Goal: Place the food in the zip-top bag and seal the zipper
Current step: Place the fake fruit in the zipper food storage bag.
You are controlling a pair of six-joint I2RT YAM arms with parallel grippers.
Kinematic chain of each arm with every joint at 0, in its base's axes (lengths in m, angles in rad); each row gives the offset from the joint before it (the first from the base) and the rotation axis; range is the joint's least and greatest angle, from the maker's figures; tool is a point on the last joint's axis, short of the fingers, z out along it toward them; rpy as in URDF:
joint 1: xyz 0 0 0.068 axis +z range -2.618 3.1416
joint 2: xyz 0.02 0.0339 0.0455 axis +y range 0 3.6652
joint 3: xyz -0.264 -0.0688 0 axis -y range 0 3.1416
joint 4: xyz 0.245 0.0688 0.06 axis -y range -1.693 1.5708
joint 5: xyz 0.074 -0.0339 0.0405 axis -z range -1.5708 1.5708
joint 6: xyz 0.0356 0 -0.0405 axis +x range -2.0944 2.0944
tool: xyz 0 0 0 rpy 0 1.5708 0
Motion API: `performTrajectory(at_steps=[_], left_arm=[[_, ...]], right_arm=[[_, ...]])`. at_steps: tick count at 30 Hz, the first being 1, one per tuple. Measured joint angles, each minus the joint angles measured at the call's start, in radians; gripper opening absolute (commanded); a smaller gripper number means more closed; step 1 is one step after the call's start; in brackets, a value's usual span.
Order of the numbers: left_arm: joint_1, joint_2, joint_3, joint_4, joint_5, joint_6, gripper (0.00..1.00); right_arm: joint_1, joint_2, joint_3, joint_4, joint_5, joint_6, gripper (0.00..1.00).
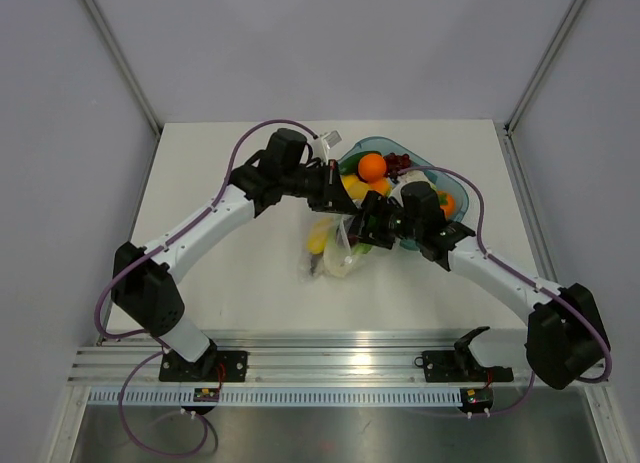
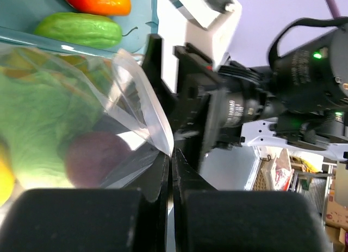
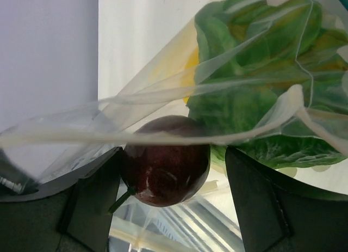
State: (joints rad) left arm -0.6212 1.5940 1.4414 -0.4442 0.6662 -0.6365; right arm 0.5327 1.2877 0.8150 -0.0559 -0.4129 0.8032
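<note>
Dark fruit, perhaps inside bag

Top camera high, looking down on the table, wrist cameras close up, sharing the zip-top bag

The bag is clear, the lettuce behind its film green, the fruit at its mouth glossy dark red. The tray beside the bag is teal.
</note>
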Motion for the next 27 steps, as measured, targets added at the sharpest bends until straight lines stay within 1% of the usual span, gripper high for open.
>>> performTrajectory(at_steps=[4,6,7,8,9,11,12,14,15,24,27], left_arm=[[0.005,0.000,0.000,0.010,-0.006,-0.005,0.00],[0.010,0.000,0.000,0.016,-0.016,-0.005,0.00],[0.011,0.000,0.000,0.020,-0.020,-0.008,0.00],[0.011,0.000,0.000,0.024,-0.021,-0.010,0.00],[0.011,0.000,0.000,0.027,-0.024,-0.013,0.00],[0.011,0.000,-0.002,0.035,-0.026,-0.022,0.00],[0.011,0.000,-0.002,0.039,-0.026,-0.027,0.00],[0.011,0.000,-0.002,0.045,-0.028,-0.036,0.00],[0.011,0.000,-0.002,0.047,-0.030,-0.039,0.00],[0.011,0.000,-0.018,0.057,-0.054,-0.059,0.00],[0.010,0.000,-0.026,0.060,-0.065,-0.066,0.00]], right_arm=[[-0.002,-0.066,0.000,-0.054,0.011,-0.016,0.79],[0.004,-0.096,0.000,-0.052,0.006,-0.026,0.70],[0.005,-0.108,0.000,-0.051,0.004,-0.026,0.63],[0.005,-0.116,0.000,-0.047,0.003,-0.030,0.50],[0.005,-0.121,0.000,-0.042,0.003,-0.032,0.44],[0.005,-0.121,0.000,-0.035,0.002,-0.025,0.38],[0.005,-0.119,-0.001,-0.034,0.002,-0.022,0.32],[0.006,-0.112,-0.004,-0.011,-0.002,-0.015,0.26],[0.006,-0.106,-0.006,0.002,-0.007,-0.010,0.20],[0.017,0.006,-0.006,0.090,-0.044,0.009,0.20],[0.033,0.087,0.024,0.096,-0.045,0.007,0.19]])
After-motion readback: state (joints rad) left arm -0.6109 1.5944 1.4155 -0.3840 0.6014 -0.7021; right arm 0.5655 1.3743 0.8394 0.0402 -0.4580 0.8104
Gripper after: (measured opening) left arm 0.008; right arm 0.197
